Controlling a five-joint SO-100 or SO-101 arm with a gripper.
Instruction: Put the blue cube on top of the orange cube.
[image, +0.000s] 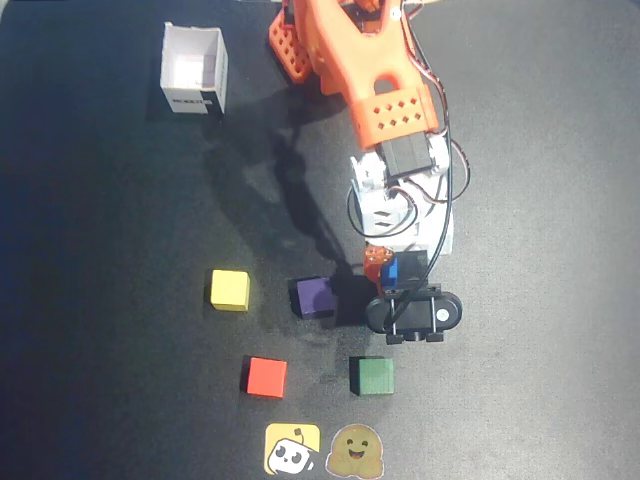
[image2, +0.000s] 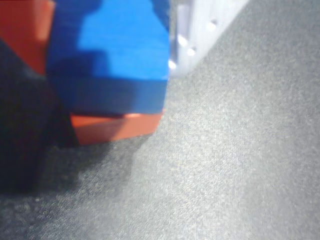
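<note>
The gripper (image2: 107, 55) clasps the blue cube (image2: 112, 55) between an orange finger (image2: 27, 30) and a white one (image2: 200, 25). In the wrist view the orange cube (image2: 117, 126) shows directly beneath it, apparently touching. Overhead, the blue cube (image: 403, 270) sits near the black mat's (image: 100, 300) middle, beside the purple cube (image: 312, 296). This looks like the placing step; next comes a gentle release and a straight lift.

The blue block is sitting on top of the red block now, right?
Not quite. The blue cube is sitting on top of the orange cube, as the wrist view shows. The red cube lies alone on the mat in the overhead view, away from the gripper.
</note>
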